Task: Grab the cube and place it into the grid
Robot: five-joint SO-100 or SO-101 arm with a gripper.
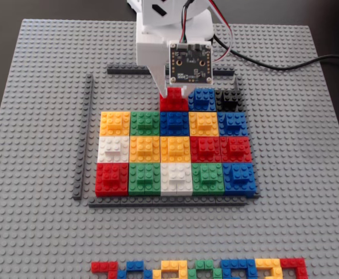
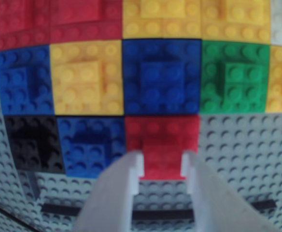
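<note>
Two white fingers of the pincer straddle the raised piece on top of the red cube, seemingly clamped on it. That cube sits in the grid's far row in the fixed view, touching a blue block beside it and another blue one in front. With the cube directly under the pincer, letting go and lifting straight up looks like the next move.

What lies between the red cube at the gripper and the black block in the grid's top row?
One blue block sits between the red cube and the black block, clearest in the fixed view.
</note>
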